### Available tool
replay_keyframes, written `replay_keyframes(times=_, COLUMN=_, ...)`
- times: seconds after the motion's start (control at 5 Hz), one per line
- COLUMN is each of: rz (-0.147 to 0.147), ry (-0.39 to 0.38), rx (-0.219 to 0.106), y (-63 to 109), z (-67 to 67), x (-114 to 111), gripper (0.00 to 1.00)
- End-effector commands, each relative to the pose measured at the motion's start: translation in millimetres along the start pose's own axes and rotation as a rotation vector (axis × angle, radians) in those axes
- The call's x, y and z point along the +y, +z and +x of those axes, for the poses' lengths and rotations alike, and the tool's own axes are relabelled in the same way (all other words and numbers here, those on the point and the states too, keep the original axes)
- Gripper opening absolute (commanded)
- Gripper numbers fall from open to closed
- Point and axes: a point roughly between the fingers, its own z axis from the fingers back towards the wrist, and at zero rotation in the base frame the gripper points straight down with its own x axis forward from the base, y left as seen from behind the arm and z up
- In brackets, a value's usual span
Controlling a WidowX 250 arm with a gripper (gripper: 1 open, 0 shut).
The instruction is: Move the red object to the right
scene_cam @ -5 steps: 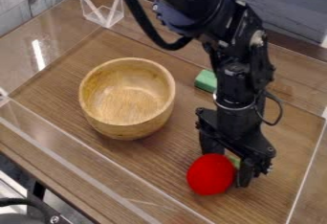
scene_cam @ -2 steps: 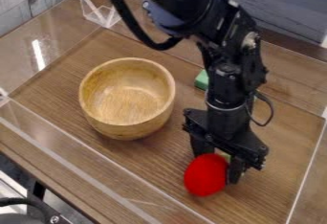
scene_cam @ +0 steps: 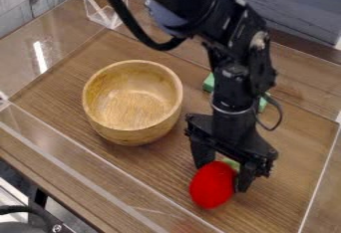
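Camera view: red object (scene_cam: 212,188) lies on wooden table (scene_cam: 80,162) near front edge, right of centre, matte, rounded; leafy top not visible. Gripper (scene_cam: 229,171) directly over it, pointing down, jaws spread wide, straddling upper part of red object; not clenched on it, contact unclear. Black arm (scene_cam: 226,48) rises from gripper toward top of frame. Wooden bowl (scene_cam: 134,102) stands left of gripper, apart from red object. Green block (scene_cam: 213,83) lies behind arm, mostly hidden. Clear plastic walls (scene_cam: 34,33) border table.
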Motion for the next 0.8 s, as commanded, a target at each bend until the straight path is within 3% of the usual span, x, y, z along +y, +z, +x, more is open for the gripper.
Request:
replay_keyframes(times=0.0, rz=-0.005, ry=0.011, rx=-0.065, y=24.8, z=14.7, x=1, gripper=1.00)
replay_keyframes(times=0.6, rz=0.004, ry=-0.180, rx=-0.063, y=38.5, z=16.7, x=-17, gripper=1.00)
